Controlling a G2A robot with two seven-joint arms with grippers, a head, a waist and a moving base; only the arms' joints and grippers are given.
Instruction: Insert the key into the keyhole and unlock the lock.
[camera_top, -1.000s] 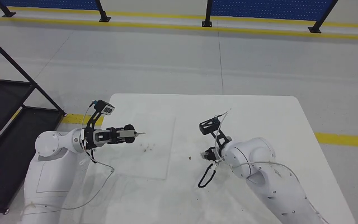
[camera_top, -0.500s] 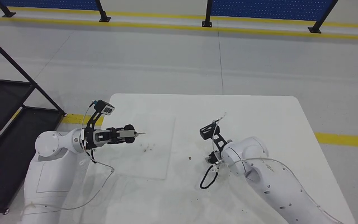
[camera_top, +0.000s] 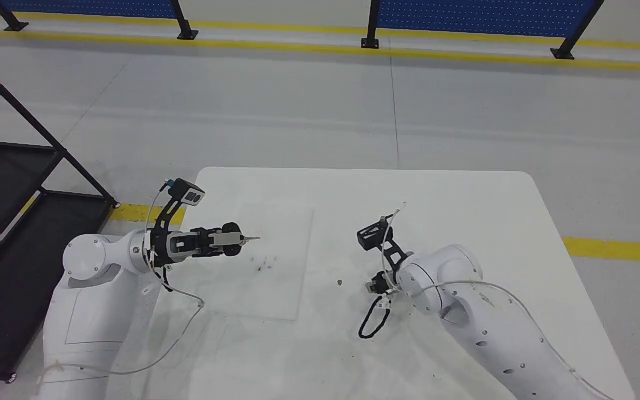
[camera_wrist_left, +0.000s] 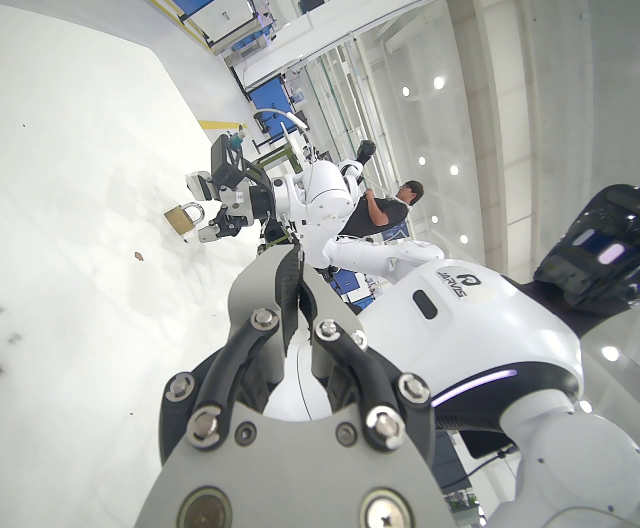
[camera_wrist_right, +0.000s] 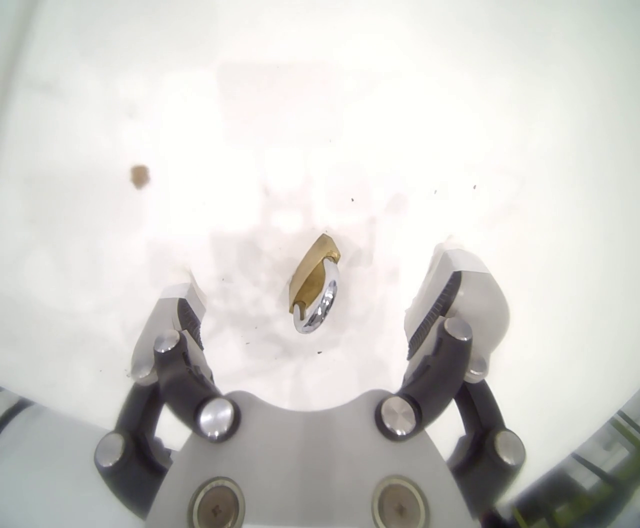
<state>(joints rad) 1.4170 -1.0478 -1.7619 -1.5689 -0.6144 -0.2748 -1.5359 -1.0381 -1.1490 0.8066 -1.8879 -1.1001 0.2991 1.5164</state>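
R claw lower than before, spread astride lock

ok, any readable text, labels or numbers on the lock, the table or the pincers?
Nothing can be quoted.
Padlock: no marking legible on the brass body or the shackle.
Table: no print, just dark specks.
Left pincer: no print on it.
Right pincer: no print on it.
small white tag on the wrist behind the right pincer: print too small to read.
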